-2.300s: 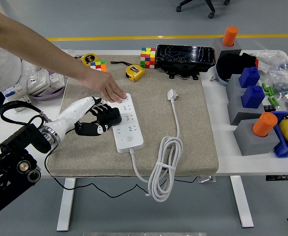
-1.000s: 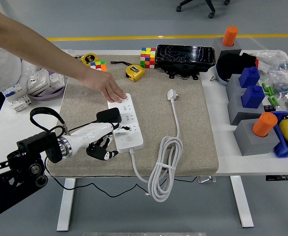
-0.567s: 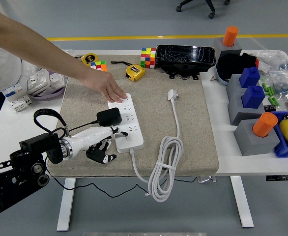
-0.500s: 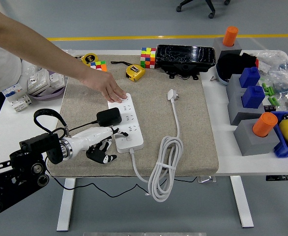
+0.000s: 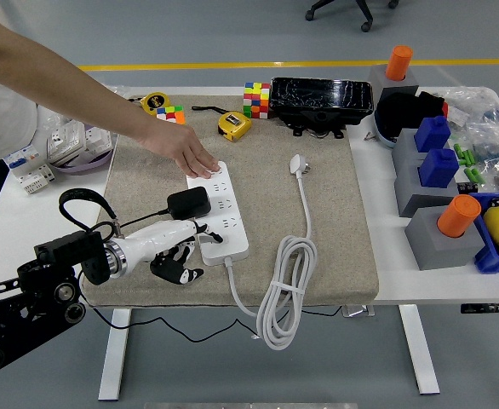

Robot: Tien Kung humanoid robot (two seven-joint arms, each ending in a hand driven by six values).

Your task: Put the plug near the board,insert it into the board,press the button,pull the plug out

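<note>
Left hand (image 5: 174, 247) sat just below black plug (image 5: 188, 204), beside white power strip (image 5: 220, 215); person's hand (image 5: 190, 157) pressed strip's far end.

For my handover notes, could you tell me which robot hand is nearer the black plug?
Left. The left hand sits just below the black plug, beside the power strip; the right hand is out of view.
</note>
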